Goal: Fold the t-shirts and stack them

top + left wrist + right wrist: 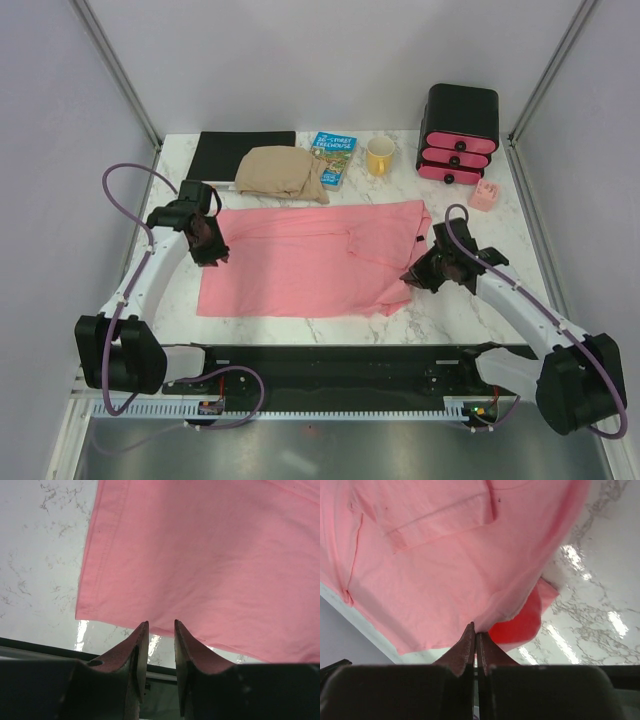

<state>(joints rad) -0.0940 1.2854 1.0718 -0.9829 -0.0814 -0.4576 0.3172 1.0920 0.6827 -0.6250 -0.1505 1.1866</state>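
Pinching t-shirt (430, 570) w/ right gripper (475, 630) (drawer box (458, 135) shut).

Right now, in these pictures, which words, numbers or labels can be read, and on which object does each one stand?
"26-STOREY TREEHOUSE": cover of the blue book.
Other print on that cover: too blurred to read.
Dark label on the pink t-shirt: too small to read.
No other text shows.

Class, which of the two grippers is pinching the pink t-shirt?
The right gripper: its jaws are shut on a fold of the salmon-pink t-shirt. The left gripper has its jaws apart, gripping nothing, near the shirt's edge.
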